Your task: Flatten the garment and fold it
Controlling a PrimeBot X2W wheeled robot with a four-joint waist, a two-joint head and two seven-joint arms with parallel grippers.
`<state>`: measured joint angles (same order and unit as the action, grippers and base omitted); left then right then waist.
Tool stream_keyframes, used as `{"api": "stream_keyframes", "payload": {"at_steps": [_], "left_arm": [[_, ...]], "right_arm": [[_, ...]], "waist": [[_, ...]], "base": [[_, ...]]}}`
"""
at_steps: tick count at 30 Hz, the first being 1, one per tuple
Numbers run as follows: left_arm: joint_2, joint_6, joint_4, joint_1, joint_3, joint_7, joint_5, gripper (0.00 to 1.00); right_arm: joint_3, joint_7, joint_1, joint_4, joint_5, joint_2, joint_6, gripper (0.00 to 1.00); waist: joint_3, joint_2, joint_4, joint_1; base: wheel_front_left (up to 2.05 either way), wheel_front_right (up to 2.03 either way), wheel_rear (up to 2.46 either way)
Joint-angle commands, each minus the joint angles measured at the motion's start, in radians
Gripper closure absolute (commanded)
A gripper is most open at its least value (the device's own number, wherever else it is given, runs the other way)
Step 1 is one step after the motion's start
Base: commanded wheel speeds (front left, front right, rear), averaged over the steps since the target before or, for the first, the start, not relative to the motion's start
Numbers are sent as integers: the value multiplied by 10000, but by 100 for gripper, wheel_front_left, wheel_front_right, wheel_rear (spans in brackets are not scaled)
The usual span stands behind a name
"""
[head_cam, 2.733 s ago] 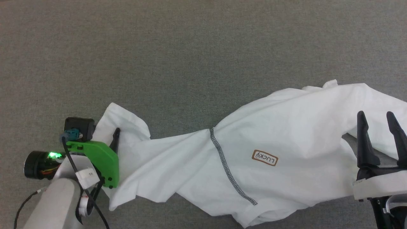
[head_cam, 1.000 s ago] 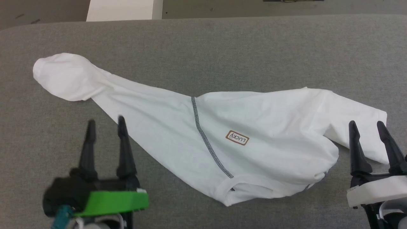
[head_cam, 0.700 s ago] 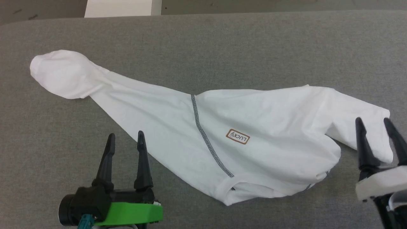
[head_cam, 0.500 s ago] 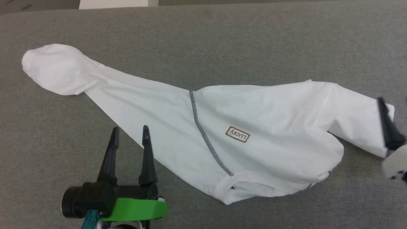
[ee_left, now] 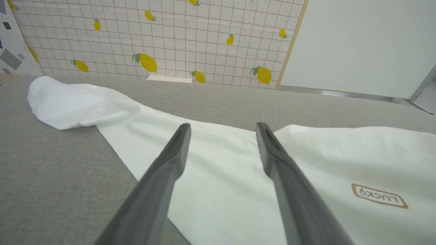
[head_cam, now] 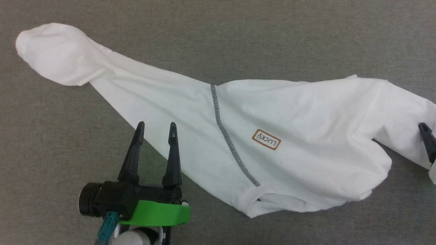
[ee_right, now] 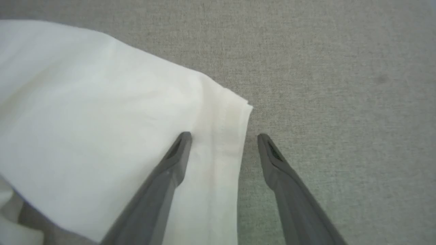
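Both left gripper (head_cam: 156,125) and right gripper (ee_right: 223,136) gaped empty; pinching one layer of hem (ee_right: 235,114) would twist the shirt (head_cam: 306,115).

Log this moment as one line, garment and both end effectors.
garment: unfolded, twisted, lying on grey surface | left end effector: open, over garment's edge, holding nothing | right end effector: open, straddling a hem

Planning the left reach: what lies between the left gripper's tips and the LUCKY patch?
Head view: between the left gripper and the LUCKY patch lies white fabric of the garment, crossed by its dark zigzag seam. No other object.
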<state>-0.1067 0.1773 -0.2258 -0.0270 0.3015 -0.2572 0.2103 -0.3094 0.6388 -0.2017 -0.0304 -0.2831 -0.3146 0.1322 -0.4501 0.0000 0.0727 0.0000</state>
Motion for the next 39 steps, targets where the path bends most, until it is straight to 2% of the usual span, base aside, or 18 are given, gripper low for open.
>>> {"api": "stream_keyframes", "payload": {"at_steps": [1,2,3,4,10,14,18,23,28,32,39], "left_arm": [[6,-35,39,-161,-30,-45,-111,0],[-5,-41,36,-162,-38,-45,-133,0],[-14,-51,25,-161,-47,-45,-152,0],[-19,-63,17,-155,-54,-45,-159,0],[10,-54,-10,41,-177,-45,-154,0],[89,-80,3,190,-231,-45,-69,0],[186,-161,11,252,-205,-45,-7,0],[313,-293,34,133,-105,-45,26,0],[456,-416,173,-175,160,-45,90,0],[519,-465,346,-333,310,-45,176,0],[558,-503,595,-522,660,-45,401,0]], "right_arm": [[14,67,-29,174,-37,129,-15,0],[-11,60,-22,265,-39,189,-15,22],[-37,-5,-28,350,-17,236,-15,76],[-70,-112,-51,394,8,255,-15,100],[43,-709,-682,-174,61,-74,-15,100],[709,-537,-1687,-958,-130,-844,-15,100],[2203,-234,-3435,-1334,-1,-2070,-15,100],[4246,-197,-6194,-753,238,-2813,-15,100],[6078,-926,-8916,877,880,-2696,-15,100],[7150,-1817,-10235,2331,1304,-2198,-15,100],[8140,-2826,-10699,4803,1690,-1389,-15,100]], "waist": [[-132,0,254,0],[-127,0,306,0],[-110,0,376,0],[-76,0,432,0],[419,0,628,0],[784,0,737,0],[841,0,956,0],[473,0,1411,0],[-91,0,2127,0],[-372,0,2626,0],[-605,0,3216,0]], "base": [[0,0,0],[0,0,0],[0,0,0],[0,0,0],[0,0,0],[0,0,0],[0,0,0],[0,0,0],[0,0,0],[0,0,0],[0,0,0]]}}
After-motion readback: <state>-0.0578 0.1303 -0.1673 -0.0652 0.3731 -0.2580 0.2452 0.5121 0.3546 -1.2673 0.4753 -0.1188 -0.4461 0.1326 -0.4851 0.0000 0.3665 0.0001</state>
